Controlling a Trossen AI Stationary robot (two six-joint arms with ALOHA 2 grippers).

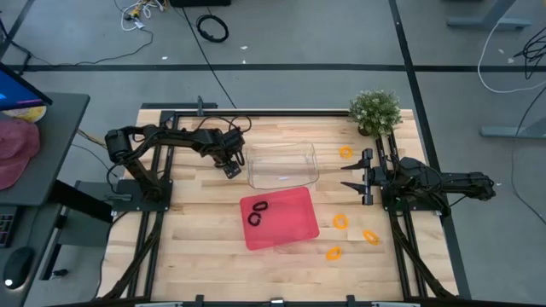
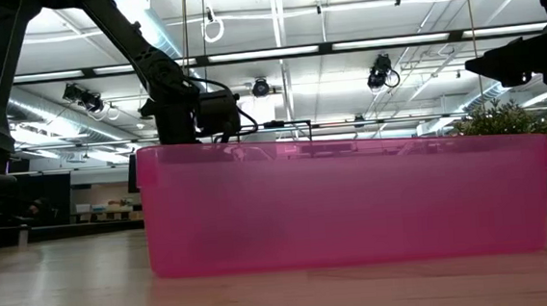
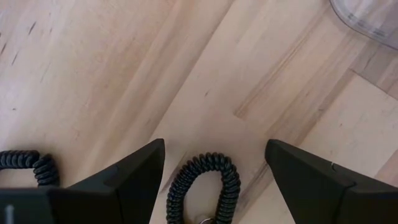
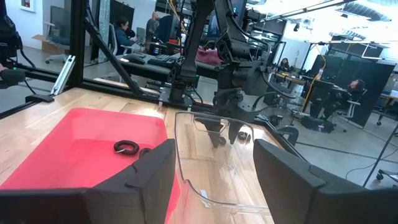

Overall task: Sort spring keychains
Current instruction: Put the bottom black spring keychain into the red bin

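A black spring keychain [image 3: 205, 183] lies on the bare wood just left of a clear tray [image 1: 281, 166]. My left gripper [image 3: 215, 144] points down over it, open, one finger on either side, touching nothing. A second black keychain [image 3: 28, 163] lies beside one finger. Two black keychains [image 1: 257, 213] lie in the red tray [image 1: 290, 230]. Several orange keychains lie on the table to the right: one [image 1: 345, 153] by the clear tray, others [image 1: 340, 221] [image 1: 370, 236] [image 1: 333, 252] near the red tray. My right gripper [image 1: 354, 175] waits open and level at the table's right.
A small potted plant [image 1: 375, 111] stands at the far right corner. The clear tray sits just behind the red tray in the middle of the table. Bare wood lies along the near edge and at the left. People sit at desks [image 4: 124, 31] beyond the table.
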